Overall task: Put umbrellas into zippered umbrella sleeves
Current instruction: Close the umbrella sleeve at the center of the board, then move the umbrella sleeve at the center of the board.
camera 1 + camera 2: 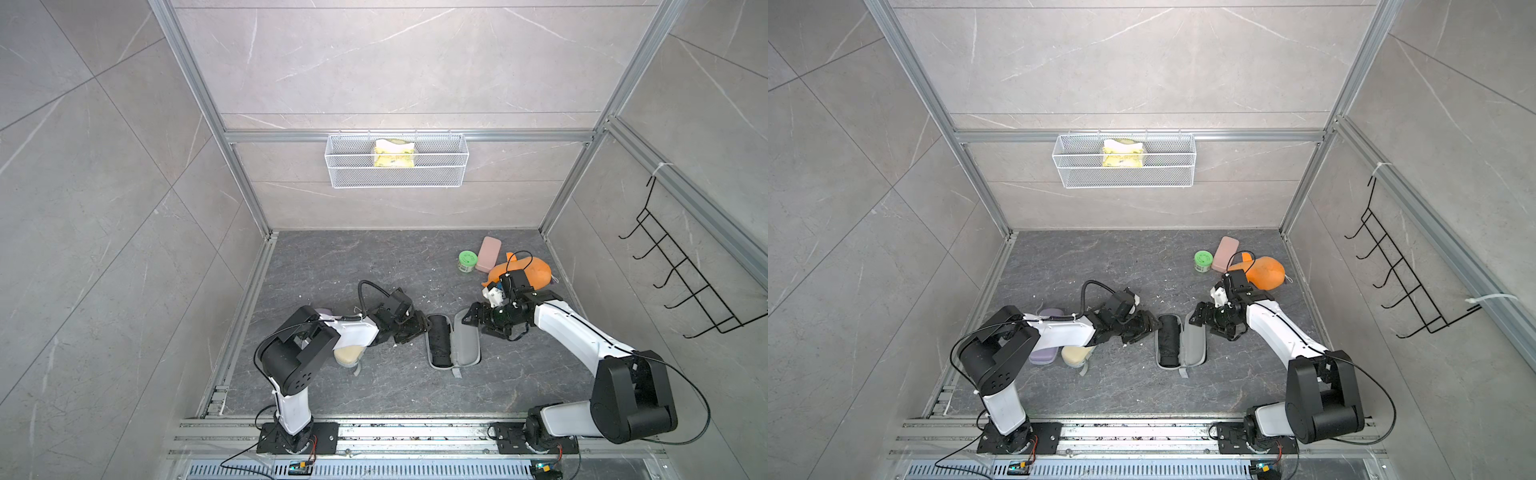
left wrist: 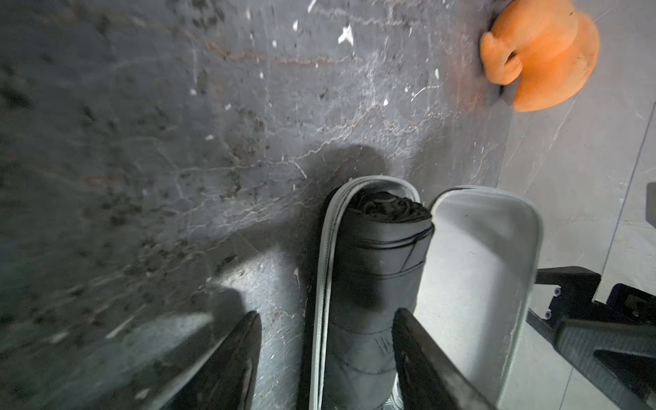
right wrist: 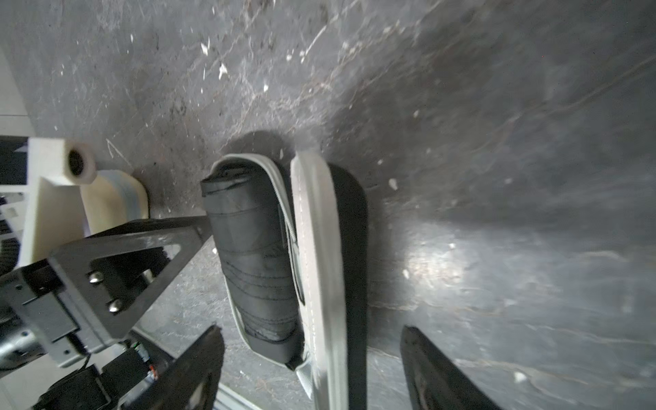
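Both pairs of jaws stood released and empty, flanking the open sleeve (image 1: 467, 340) on the counter (image 1: 353, 257); the umbrella (image 1: 440, 338) lay inside its half nearer the left arm.

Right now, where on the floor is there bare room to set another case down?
The widest bare patch of dark stone floor runs along the back wall, left of the green-lidded jar. Another lies between the open grey clamshell case and the metal front rail. Crowded: the back right corner with jar, flat pink case and orange plush toy.
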### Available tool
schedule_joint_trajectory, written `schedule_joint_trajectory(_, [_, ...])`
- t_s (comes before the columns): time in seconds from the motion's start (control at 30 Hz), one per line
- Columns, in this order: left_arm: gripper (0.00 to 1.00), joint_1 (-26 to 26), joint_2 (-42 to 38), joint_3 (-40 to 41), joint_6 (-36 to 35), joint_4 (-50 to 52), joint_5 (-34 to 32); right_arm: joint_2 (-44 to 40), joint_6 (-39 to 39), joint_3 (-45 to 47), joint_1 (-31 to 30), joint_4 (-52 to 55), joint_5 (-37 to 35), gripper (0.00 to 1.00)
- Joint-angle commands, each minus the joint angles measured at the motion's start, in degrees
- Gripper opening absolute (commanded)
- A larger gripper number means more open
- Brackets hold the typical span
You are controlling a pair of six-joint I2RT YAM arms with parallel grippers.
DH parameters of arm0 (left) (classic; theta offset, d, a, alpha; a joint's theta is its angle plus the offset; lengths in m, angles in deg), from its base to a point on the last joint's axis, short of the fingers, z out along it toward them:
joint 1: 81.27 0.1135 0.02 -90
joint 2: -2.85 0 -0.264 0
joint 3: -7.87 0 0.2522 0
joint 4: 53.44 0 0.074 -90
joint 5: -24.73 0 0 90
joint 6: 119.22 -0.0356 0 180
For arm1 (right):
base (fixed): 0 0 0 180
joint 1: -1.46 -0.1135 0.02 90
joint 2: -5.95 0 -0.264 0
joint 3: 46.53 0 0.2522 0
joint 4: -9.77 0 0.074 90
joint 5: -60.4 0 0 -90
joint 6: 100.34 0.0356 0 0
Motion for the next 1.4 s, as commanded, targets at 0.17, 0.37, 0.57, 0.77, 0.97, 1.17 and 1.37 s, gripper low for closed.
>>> schedule_joint_trajectory(0.17, [0.44, -0.63, 3.41, -1.27, 0.63, -6.67, 2.94, -1.85, 7.00, 2.30, -5.42, -10.38, 11.40, 0.77])
schedule_joint_trajectory(0.37, [0.33, 0.21, 2.47, 0.92, 2.05, -10.14, 4.73, -0.50, 13.27, 4.84, -11.10, -17.70, 8.14, 0.77])
schedule_joint_trajectory(0.57, [0.39, 2.63, -4.56, 3.94, -0.94, -3.86, 4.31, 4.88, 12.90, 7.78, -11.75, -21.39, 6.25, 0.75])
schedule_joint_trajectory(0.77, [0.56, 0.64, -4.24, 1.27, -2.53, -1.39, 4.84, 6.37, 12.93, 7.53, -11.85, -22.30, 6.23, 0.75])
schedule_joint_trajectory(0.97, [0.62, -1.57, 0.26, -2.24, -3.05, 0.55, 4.57, -0.81, 10.28, 5.90, -9.22, -14.94, 3.16, 0.75])
schedule_joint_trajectory(1.17, [0.62, -2.12, 1.74, -4.79, -4.75, 3.78, 5.43, -2.74, 7.64, 7.56, -5.96, -7.43, -1.48, 0.73])
schedule_joint_trajectory(1.37, [0.62, -1.80, 2.07, -8.42, -9.45, 11.04, 5.84, -3.01, 20.85, 17.19, -12.96, -24.91, -0.35, 0.70])
